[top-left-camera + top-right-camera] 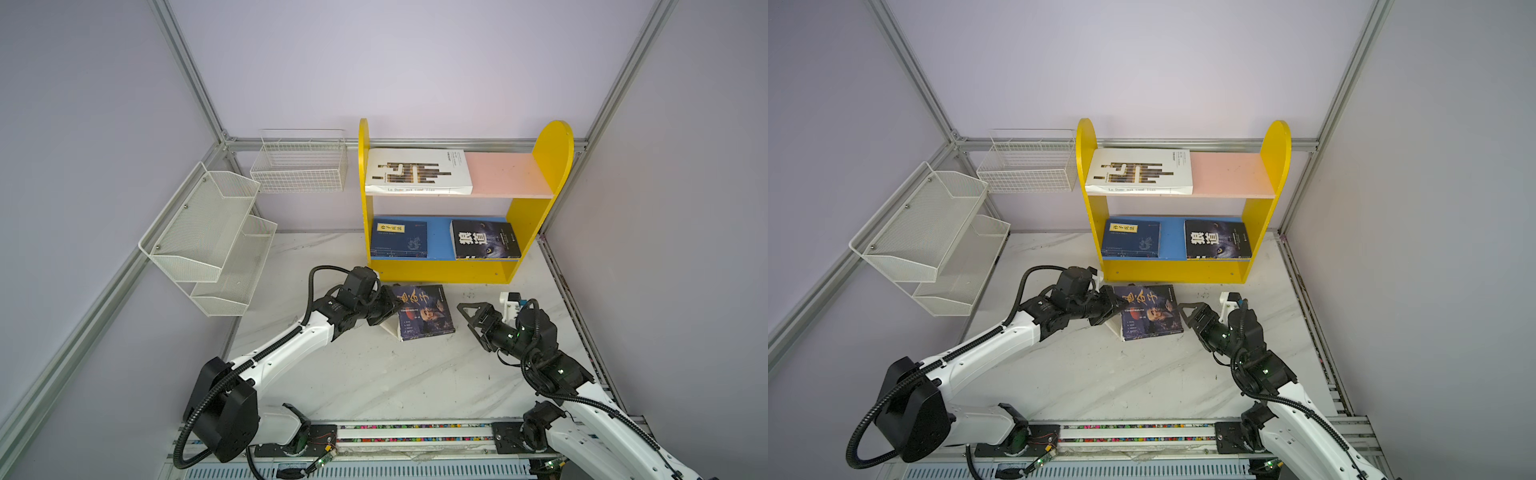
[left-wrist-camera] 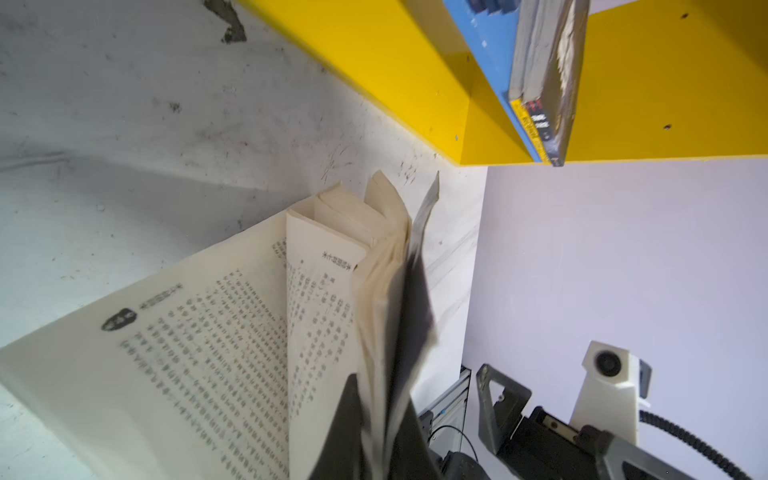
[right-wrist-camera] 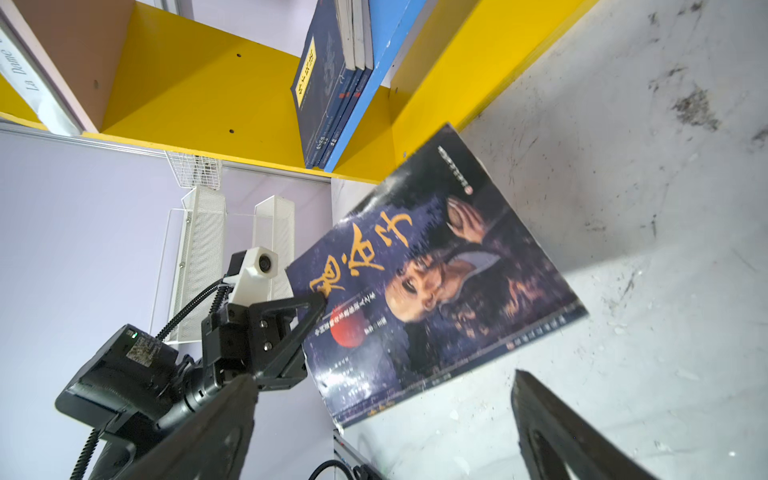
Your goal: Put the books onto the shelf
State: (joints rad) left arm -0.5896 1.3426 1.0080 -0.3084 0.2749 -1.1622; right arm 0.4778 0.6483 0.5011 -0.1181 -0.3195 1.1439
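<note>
Top views: left hand (image 1: 388, 309) pinching shut on dark-blue face book (image 1: 424, 313) by near edge, holding it tilted over table (image 1: 374, 374); right hand (image 1: 467, 322) gaping empty just beside opposite edge; shelf (image 1: 548, 166) just beyond.
Left wrist: pages (image 2: 208, 332) fanning loose; number gripped unclear.
Right wrist: book's underside hidden.
Pickup seemingly under way; next needing right hand steadying pages.

In the left wrist view the dark-blue book (image 2: 216, 332) shows smeared print, unreadable; the left gripper (image 2: 380, 428) is dark blurs cut by the picture's edge (fingertips indistinct among the pages); the white book (image 3: 23, 75) is cropped in the right wrist view, only part of its title showing.
</note>
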